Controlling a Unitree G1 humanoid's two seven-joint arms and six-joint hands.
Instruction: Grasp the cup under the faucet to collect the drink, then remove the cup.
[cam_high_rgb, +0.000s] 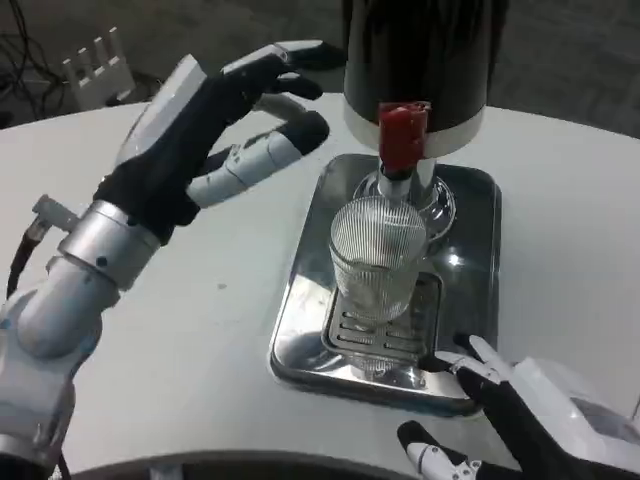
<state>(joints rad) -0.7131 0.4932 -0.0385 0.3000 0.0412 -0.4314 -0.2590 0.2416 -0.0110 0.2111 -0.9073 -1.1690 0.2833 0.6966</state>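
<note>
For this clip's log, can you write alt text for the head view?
A ribbed clear cup stands on a steel drip tray under the dispenser's red tap. The left hand hovers open beside the dispenser; the right hand rests near the tray's front corner.

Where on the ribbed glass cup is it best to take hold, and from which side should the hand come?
Probably around the ribbed wall of the cup, at mid-height, coming from the side. It stands upright on the drip tray, and the red tap sits just above its rim, blocking a grasp from above. The open left hand is higher up, beside the dispenser.
</note>
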